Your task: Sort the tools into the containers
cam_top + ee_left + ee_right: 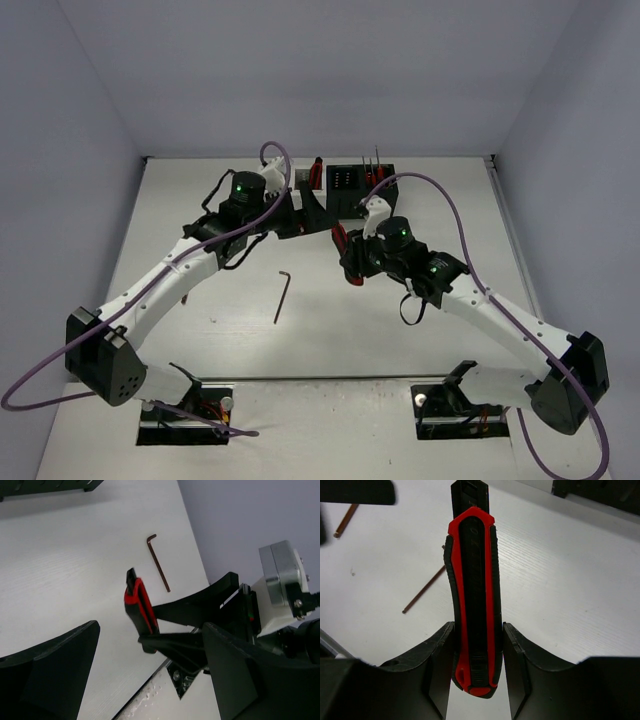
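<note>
White table (420, 330), pale lavender walls on three sides. Landmark: black container (362, 183) at the far edge. White container (303, 181) sits just left of it and is mostly hidden by the left arm. Red-handled pliers (316, 172) stand at the white container, though I can't tell which compartment. Three thin screwdrivers (373, 160) stick up out of the black container. Right gripper (477, 627) is clamped on a red-and-black utility knife (472, 595). Its fingers (437, 665) pinch the handle near the butt end, with the rest of the body sticking out past them. The knife is held off the table, on the near side of the black container and slightly to its left. Left gripper (305, 212) is near-left of the black container with jaws spread wide and nothing between them. Its wrist camera looks across at the held knife. Dark L-shaped hex key (282, 295) lies flat on the table, well apart from the black container on the near-left side, with nothing touching it.
</note>
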Controlling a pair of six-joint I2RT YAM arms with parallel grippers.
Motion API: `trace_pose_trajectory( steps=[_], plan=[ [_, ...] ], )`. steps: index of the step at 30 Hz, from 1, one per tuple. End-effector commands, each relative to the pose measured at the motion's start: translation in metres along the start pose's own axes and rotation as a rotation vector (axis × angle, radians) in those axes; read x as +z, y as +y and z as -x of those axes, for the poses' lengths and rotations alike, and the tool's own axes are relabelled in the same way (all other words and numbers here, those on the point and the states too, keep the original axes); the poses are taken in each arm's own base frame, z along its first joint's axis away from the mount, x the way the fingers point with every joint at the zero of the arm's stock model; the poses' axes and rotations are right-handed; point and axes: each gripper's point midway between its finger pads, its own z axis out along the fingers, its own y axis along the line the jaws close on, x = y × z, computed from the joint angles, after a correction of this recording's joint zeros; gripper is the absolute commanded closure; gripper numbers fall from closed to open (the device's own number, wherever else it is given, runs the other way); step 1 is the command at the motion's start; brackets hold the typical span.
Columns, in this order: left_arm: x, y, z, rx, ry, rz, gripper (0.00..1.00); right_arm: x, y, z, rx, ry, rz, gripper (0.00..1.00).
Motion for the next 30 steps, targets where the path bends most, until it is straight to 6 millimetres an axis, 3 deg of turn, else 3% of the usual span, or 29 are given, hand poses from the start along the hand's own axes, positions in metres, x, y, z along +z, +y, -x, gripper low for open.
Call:
trace_pose_trajectory(
  steps=[1, 6, 9, 13, 16, 18, 21, 23, 25, 28, 30],
  plan=[
    [0.002, -0.04, 0.032, 0.057, -0.097, -0.101, 0.19, -0.019, 0.033, 0.06, 0.001, -0.168, 0.091, 1.0],
    [0.016, -0.03, 0.019, 0.08, -0.063, -0.044, 0.2, -0.023, 0.048, 0.074, 0.005, -0.216, 0.13, 1.0],
    [0.022, -0.033, 0.014, 0.082, -0.053, -0.05, 0.27, -0.023, 0.055, 0.074, 0.009, -0.218, 0.146, 1.0],
    [0.025, -0.036, 0.013, 0.101, -0.062, -0.039, 0.61, -0.021, 0.059, 0.073, 0.016, -0.218, 0.158, 1.0],
    [0.026, -0.036, 0.013, 0.107, -0.063, -0.037, 0.8, -0.019, 0.06, 0.074, 0.02, -0.22, 0.158, 0.99],
    [0.026, -0.035, 0.014, 0.112, -0.069, -0.031, 1.0, -0.017, 0.059, 0.074, 0.021, -0.218, 0.152, 0.96],
    [0.025, -0.033, 0.018, 0.133, -0.083, -0.019, 1.0, -0.015, 0.055, 0.075, 0.029, -0.223, 0.124, 0.73],
    [0.025, -0.027, 0.025, 0.185, -0.099, 0.018, 1.0, -0.016, 0.051, 0.075, 0.037, -0.228, 0.104, 0.39],
    [0.021, -0.02, 0.042, 0.228, -0.135, 0.066, 1.0, -0.019, 0.047, 0.075, 0.046, -0.237, 0.085, 0.19],
    [0.016, -0.005, 0.078, 0.292, -0.205, 0.157, 1.0, -0.026, 0.034, 0.071, 0.058, -0.24, 0.027, 0.03],
    [0.009, 0.008, 0.109, 0.31, -0.269, 0.227, 1.0, -0.03, 0.023, 0.066, 0.067, -0.232, -0.023, 0.0]
  ],
)
